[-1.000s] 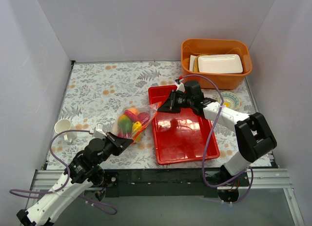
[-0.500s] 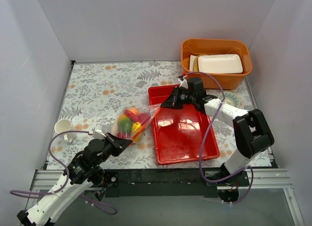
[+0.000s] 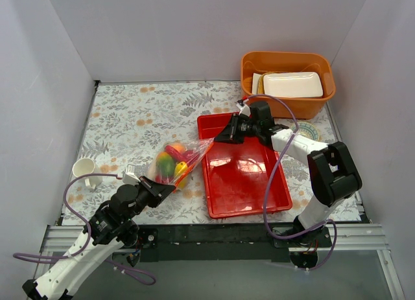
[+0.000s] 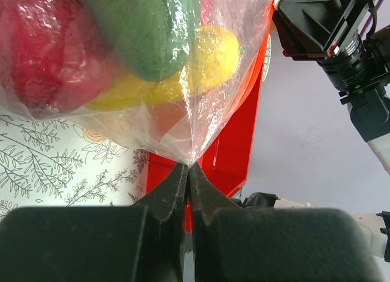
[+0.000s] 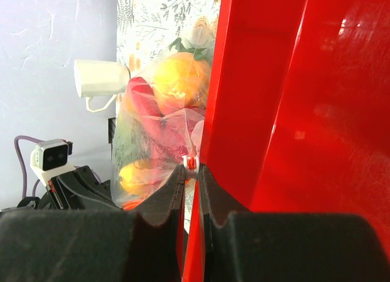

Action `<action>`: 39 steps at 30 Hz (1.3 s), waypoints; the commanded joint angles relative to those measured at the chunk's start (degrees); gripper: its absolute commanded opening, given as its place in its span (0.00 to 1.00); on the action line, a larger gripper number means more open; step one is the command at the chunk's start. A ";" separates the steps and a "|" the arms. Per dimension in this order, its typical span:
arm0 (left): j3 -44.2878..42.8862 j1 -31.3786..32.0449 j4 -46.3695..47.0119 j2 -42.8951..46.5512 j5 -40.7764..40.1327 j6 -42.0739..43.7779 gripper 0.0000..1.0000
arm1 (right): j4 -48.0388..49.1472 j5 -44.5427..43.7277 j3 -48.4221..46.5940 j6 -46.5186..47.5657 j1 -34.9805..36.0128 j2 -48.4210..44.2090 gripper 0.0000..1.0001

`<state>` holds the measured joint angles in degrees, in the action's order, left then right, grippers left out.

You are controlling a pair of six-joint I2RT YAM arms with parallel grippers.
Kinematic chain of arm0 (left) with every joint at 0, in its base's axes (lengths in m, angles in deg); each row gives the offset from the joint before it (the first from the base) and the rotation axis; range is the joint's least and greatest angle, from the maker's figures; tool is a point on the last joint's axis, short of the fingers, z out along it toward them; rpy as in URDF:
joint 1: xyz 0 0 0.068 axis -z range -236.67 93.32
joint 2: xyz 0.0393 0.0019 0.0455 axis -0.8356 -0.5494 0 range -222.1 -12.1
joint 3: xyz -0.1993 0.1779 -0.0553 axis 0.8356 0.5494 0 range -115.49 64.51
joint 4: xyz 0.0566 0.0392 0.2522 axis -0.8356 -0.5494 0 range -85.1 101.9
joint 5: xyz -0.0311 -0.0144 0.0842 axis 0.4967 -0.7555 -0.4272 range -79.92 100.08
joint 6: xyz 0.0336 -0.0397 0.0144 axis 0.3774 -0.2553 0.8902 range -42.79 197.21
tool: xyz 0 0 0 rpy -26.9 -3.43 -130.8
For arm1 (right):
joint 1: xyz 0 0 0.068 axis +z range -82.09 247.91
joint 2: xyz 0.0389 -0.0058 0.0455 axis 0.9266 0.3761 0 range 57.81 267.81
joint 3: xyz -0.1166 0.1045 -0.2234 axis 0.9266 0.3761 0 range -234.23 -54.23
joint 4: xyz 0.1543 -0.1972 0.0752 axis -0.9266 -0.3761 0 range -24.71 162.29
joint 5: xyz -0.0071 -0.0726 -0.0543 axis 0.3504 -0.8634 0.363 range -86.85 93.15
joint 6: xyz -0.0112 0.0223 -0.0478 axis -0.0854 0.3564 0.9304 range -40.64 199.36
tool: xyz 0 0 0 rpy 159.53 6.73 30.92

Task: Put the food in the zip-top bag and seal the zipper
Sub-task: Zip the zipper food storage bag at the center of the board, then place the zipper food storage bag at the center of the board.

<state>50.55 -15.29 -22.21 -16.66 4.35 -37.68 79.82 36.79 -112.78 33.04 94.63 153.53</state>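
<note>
At the near edge of the counter [image 3: 136, 118], the jaws of the left arm [image 3: 110, 216] are closed tight on a mouth corner of the zip-top bag [image 3: 176, 159], at the near end of the zipper. The bag hangs stretched between the two arms, just beside the left rim of the red tray [image 3: 246, 190], with a white cup [image 3: 84, 169] well apart to the left. The food [image 4: 152, 32] sits inside it: red, green, yellow and orange toy pieces bunched against the plastic. Farther back, the jaws of the right arm [image 3: 292, 148] are closed on the other end of the zipper [image 5: 191, 163], close against the tray's wall. From these angles it cannot be told whether the strip is pressed shut along its whole length. Beyond stands an orange tub [image 3: 249, 73]. The pouch looks thin, soft and slick, and its light, loose load is likely to roll when it tilts. A pinch on bare film may slip or tear. The stiffer orange-red strip at the mouth appears the surest place to take hold, with the opposite corner held taut.
</note>
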 commanded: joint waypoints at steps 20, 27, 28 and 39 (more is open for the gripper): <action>-3.00 -0.17 2.20 -3.35 0.20 0.63 0.00 | -13.49 -11.57 -9.91 12.90 -1.76 -0.18 0.25; -3.98 -0.17 4.48 -7.48 0.81 2.91 0.00 | -21.59 -23.62 -12.03 18.29 -1.85 -4.83 0.54; -3.80 -0.17 4.92 -7.92 1.25 2.83 0.00 | -21.59 -25.28 -11.60 18.64 -1.85 -5.54 0.54; -7.48 -0.17 6.69 -14.06 5.65 8.62 0.10 | -23.34 -28.37 -5.71 19.69 -1.85 -11.87 0.57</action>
<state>48.06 -15.29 -16.90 -26.51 6.90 -33.88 58.27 10.89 -120.21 51.00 92.73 143.58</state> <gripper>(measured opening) 0.057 0.564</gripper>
